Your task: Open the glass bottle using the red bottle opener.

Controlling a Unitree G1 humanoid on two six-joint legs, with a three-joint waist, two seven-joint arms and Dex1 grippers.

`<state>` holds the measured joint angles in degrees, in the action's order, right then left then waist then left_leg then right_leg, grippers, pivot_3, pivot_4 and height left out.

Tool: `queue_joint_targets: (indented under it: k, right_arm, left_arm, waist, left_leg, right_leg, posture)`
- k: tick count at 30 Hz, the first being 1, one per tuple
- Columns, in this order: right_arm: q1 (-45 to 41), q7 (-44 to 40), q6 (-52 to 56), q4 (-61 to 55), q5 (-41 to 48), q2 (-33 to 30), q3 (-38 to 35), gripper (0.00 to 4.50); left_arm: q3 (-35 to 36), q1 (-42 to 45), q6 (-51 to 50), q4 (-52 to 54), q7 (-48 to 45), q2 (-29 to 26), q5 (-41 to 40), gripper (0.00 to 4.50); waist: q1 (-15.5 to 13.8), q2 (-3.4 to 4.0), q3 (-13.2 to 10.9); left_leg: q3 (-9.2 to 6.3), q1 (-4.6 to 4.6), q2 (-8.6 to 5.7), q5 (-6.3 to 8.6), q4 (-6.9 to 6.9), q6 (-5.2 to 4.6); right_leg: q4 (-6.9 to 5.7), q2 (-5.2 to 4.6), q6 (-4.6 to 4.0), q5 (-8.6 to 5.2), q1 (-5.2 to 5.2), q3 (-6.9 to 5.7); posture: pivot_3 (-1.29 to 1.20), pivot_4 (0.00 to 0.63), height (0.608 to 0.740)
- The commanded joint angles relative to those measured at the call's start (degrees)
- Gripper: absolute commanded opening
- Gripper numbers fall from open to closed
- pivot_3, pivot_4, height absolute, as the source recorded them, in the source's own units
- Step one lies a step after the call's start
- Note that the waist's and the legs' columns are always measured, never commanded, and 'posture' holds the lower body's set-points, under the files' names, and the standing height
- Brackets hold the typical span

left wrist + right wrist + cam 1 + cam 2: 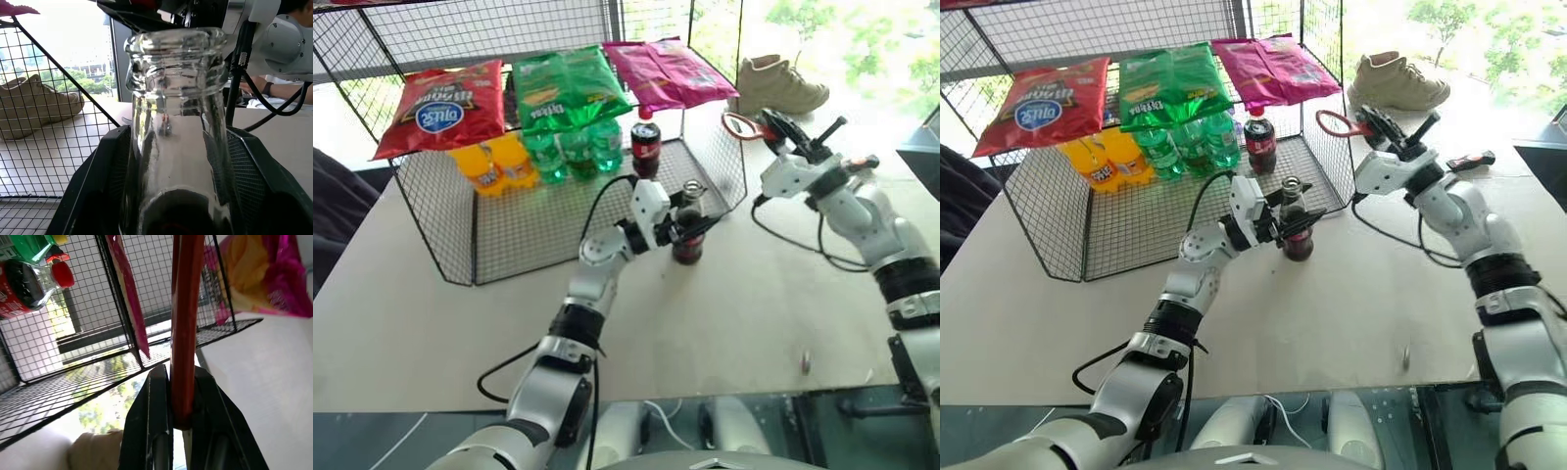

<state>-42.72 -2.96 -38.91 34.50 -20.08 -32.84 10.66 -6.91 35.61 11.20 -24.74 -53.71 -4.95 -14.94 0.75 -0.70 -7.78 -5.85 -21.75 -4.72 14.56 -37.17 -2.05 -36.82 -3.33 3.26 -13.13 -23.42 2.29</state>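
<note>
Spreading across both eye views, the pale worktop (431,323) carries a black wire rack (509,230) at its far left part, with three snack bags lying on the rack's top: a red one (442,106), a green one (566,86) and a pink one (664,70). Under that top, inside the rack, stand orange drink bottles (494,164), green bottles (573,149) and a plastic cola bottle with a red cap (645,142). A tan shoe (777,84) lies toward the worktop's far right corner. Just outside the rack's near right corner stands the glass bottle (688,235), upright on the worktop, its dark drink and red label low down and its clear neck above. The left hand (690,227) is clasped round that bottle from its left side, a black finger (93,191) on either flank of the glass in the left wrist view, where the bottle's mouth shows with no cap on it. The right hand (1363,125) is raised off the worktop to the right of the rack, well apart from the bottle, clenched on the red bottle opener (1334,123), whose oval ring head sticks out toward the rack; the right wrist view shows the red handle pinched between the two black fingers (157,421). A small dark object (1470,159) lies near the worktop's right edge, too small to identify.
</note>
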Motion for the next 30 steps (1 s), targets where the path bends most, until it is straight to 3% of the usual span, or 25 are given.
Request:
queue_joint_targets:
  k: [1, 6, 11, 12, 13, 15, 30]
  right_arm:
    - [3.9, -6.0, 8.2, -6.4, 11.1, 4.8, -3.4, 0.0]
    - [9.6, -11.1, 21.0, -15.4, 19.3, 11.4, -4.7, 0.0]
    - [12.7, -13.3, 28.6, -21.6, 21.3, 14.4, -4.8, 0.0]
    - [13.0, -13.4, 29.1, -22.2, 20.9, 14.5, -4.7, 0.0]
    - [13.2, -13.5, 29.6, -22.6, 20.7, 14.6, -4.7, 0.0]
    - [13.5, -13.6, 30.1, -23.2, 20.5, 14.7, -4.9, 0.0]
    - [14.0, -14.6, 30.8, -22.9, 19.9, 14.5, -6.4, 0.0]
  left_arm:
    - [-1.3, -2.0, -2.6, 0.0, -0.4, 0.1, 0.3, 2.26]
    - [-1.2, -2.0, -2.9, 0.8, 0.0, -0.1, 0.5, 2.26]
    - [-1.2, -2.0, -3.1, 0.9, 0.1, -0.2, 0.5, 2.26]
    - [-1.2, -2.0, -3.1, 0.9, 0.1, -0.2, 0.5, 3.32]
    - [-1.2, -2.0, -3.1, 0.9, 0.1, -0.2, 0.5, 3.48]
    - [-1.2, -2.1, -3.2, 0.9, 0.3, -0.1, 0.6, 4.48]
    - [-0.5, -3.6, -2.2, 4.5, 1.0, -2.9, 1.2, 4.48]
  waist:
    - [0.0, 0.01, 0.0]
    - [0.0, 0.02, 0.0]
    - [-0.1, 0.03, 0.0]
    - [-0.1, 0.03, 0.0]
    - [0.0, 0.04, 0.0]
    - [0.0, 0.05, 0.0]
    - [0.0, 0.05, 0.0]
  left_leg:
    - [0.0, -0.01, 0.0, 0.0, 0.01, 0.0]
    - [-0.01, -0.05, -0.01, 0.01, 0.0, -0.02]
    - [-0.04, -0.05, -0.02, 0.01, 0.0, -0.02]
    - [-0.04, -0.05, -0.03, 0.02, 0.0, -0.02]
    - [-0.03, -0.05, -0.04, 0.02, -0.01, -0.02]
    - [-0.03, -0.09, -0.04, 0.02, 0.0, -0.02]
    - [-0.01, -0.14, -0.03, 0.02, 0.01, -0.02]
  right_leg:
    - [-0.01, 0.0, 0.0, 0.0, -0.01, 0.0]
    - [-0.02, 0.0, 0.0, 0.0, -0.08, -0.01]
    - [-0.03, 0.0, 0.0, 0.0, -0.09, -0.06]
    - [-0.03, -0.01, 0.0, 0.0, -0.09, -0.07]
    - [-0.03, -0.01, 0.01, 0.0, -0.1, -0.07]
    - [-0.04, 0.0, 0.01, 0.01, -0.16, -0.06]
    - [-0.09, -0.01, 0.01, 0.0, -0.27, -0.04]
  posture:
    - [0.0, 0.15, 0.74]
    - [0.0, 0.15, 0.74]
    - [0.0, 0.15, 0.74]
    - [0.0, 0.15, 0.74]
    - [0.0, 0.15, 0.74]
    - [0.0, 0.15, 0.74]
    - [0.0, 0.15, 0.74]
